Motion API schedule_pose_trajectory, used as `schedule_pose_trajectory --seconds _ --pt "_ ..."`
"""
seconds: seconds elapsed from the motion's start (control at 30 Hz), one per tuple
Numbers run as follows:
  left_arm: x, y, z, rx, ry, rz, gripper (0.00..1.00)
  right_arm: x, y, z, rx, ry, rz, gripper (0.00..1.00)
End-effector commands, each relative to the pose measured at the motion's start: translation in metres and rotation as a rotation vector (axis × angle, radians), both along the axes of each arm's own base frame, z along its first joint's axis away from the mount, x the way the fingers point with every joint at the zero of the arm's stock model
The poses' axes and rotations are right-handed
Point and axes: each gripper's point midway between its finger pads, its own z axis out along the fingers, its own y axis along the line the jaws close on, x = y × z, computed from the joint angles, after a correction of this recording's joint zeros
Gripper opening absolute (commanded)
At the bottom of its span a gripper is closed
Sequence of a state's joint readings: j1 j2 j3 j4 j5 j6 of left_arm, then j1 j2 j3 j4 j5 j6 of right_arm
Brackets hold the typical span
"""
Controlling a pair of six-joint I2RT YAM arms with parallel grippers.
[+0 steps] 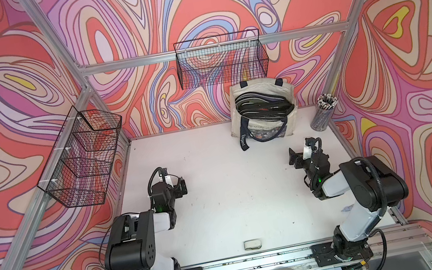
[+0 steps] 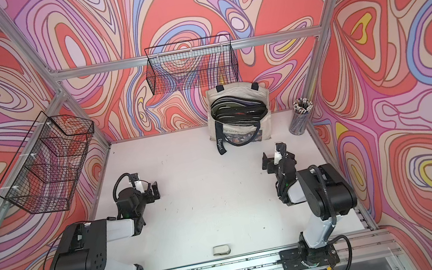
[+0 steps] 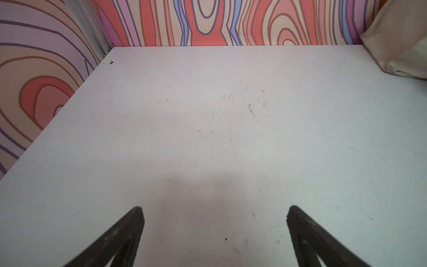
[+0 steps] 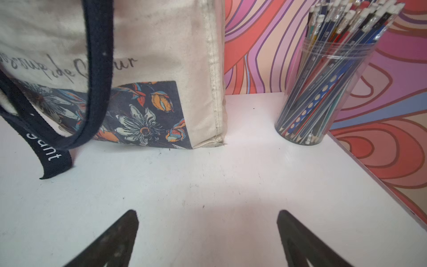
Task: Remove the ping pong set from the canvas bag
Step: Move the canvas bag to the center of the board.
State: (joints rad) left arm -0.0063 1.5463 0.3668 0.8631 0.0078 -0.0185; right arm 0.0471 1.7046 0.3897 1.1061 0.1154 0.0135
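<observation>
While both arms hover low over the table [image 1: 236,204], the bag [image 1: 260,87] stands upright right of centre in the upper half of both top views, against the back wall. In its open mouth lies the ping pong set [image 1: 262,108], seemingly a black zipped case, though the view is too coarse to be sure. One navy handle [image 4: 97,69] droops down the printed front onto the table.

The left gripper [image 3: 215,208] is released, its fingers spread wide over bare table. It is well apart from the bag, whose corner shows at the upper right edge of the left wrist view. The right gripper [image 4: 208,211] is likewise spread and grasps nothing. It faces the bag's lower right corner, near it but not touching. A cup of pencils [image 4: 323,92] stands just beside the bag, at its right.
</observation>
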Motion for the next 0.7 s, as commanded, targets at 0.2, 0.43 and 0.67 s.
schedule_pose_trajectory --seconds 0.2,0.43,0.67 --pt "0.0059 0.0004 0.0115 0.007 -0.036 -0.007 1.00 0.0023 -0.0015 0.0040 -0.003 -0.016 -0.004 0.98" --pt "0.0062 0.0008 0.0112 0.006 -0.034 -0.005 1.00 0.0026 -0.0008 0.0031 0.001 -0.013 0.000 0.98" --pt "0.0069 0.0003 0.0108 0.006 -0.031 -0.009 1.00 0.0027 -0.0015 0.0032 -0.002 -0.013 -0.003 0.98"
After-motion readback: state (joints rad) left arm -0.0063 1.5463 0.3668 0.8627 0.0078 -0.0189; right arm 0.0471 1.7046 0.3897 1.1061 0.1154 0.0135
